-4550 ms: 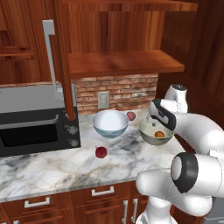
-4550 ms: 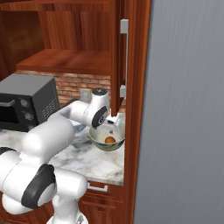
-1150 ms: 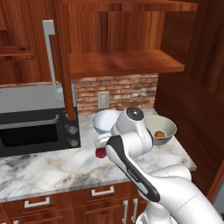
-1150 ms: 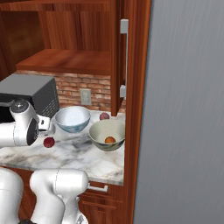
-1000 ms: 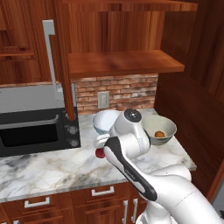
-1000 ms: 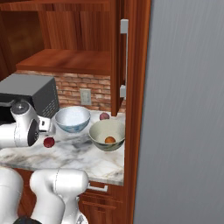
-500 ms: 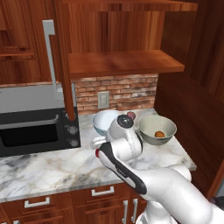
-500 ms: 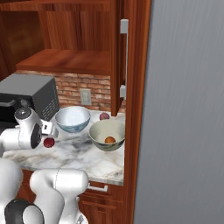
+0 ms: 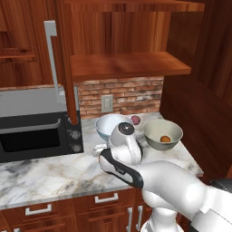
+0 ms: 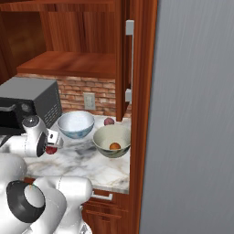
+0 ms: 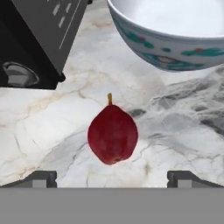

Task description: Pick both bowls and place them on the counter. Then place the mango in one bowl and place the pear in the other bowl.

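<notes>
Gripper [image 11: 112, 177] hovering wide open and empty over dark red pear [image 11: 113, 134] lying on marble counter [image 11: 183, 144] beside floral bowl [image 11: 175, 37].

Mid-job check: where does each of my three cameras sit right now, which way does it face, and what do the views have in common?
Left base view: behind the arm on its left, facing the counter, microwave and both bowls; the white arm crosses the lower right.
Right base view: behind on the right, facing the same counter; the arm fills the lower left, beside the pear.
Hand view: on the hand, looking down at the pear between the open gripper.
Shared: both base views show the mango in the grey-green bowl and the flowered bowl.
</notes>
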